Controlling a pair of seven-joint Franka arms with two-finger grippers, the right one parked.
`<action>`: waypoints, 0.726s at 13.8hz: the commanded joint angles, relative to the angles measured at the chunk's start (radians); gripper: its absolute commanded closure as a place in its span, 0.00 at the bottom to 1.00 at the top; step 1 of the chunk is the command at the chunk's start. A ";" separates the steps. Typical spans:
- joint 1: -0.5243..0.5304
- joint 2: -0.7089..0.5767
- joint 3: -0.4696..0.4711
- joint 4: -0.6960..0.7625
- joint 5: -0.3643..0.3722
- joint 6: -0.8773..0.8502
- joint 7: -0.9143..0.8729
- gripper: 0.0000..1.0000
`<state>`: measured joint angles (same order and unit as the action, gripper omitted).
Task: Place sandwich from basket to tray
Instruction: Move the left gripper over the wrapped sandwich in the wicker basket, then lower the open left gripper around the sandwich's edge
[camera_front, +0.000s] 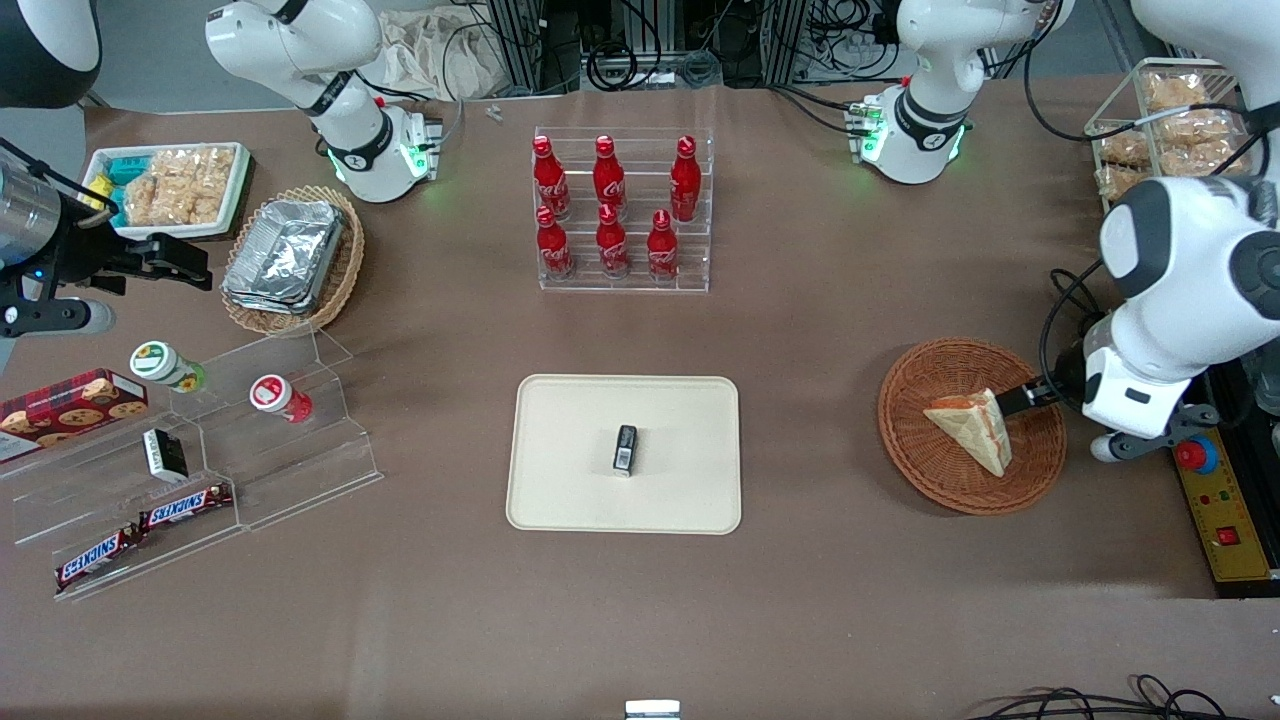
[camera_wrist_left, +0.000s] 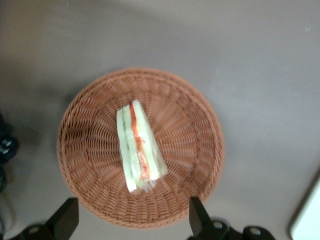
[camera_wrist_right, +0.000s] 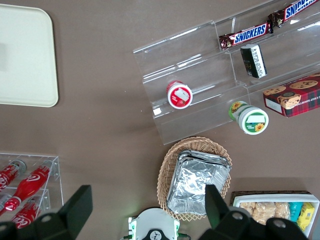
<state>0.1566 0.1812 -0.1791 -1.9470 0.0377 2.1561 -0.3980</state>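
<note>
Bench (camera_front: 800, 400) of brown colour carries a cream tray (camera_front: 560, 480) at its middle, with a small black object (camera_front: 625, 449) on it. Wicker basket (camera_wrist_left: 95, 165) lies toward the working arm's end and holds the sandwich (camera_wrist_left: 138, 147). Left pincer (camera_wrist_left: 132, 217) hovers above the basket, fingers (camera_wrist_left: 64, 218) spread open, empty.

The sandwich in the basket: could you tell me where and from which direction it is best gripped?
Probably from straight above, across its two flat bread faces near mid-length. The sandwich stands on edge in the basket, filling edge up, so the faces are exposed on either side. The pincer hangs open above it, fingers spread wider than the wedge; it may need turning to square with the faces.
</note>
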 joint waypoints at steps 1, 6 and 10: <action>0.029 -0.026 -0.003 -0.134 0.004 0.141 -0.027 0.01; 0.032 0.043 0.001 -0.217 0.004 0.309 -0.111 0.01; 0.043 0.092 0.010 -0.219 0.002 0.343 -0.142 0.01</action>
<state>0.1903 0.2580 -0.1629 -2.1574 0.0376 2.4640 -0.5052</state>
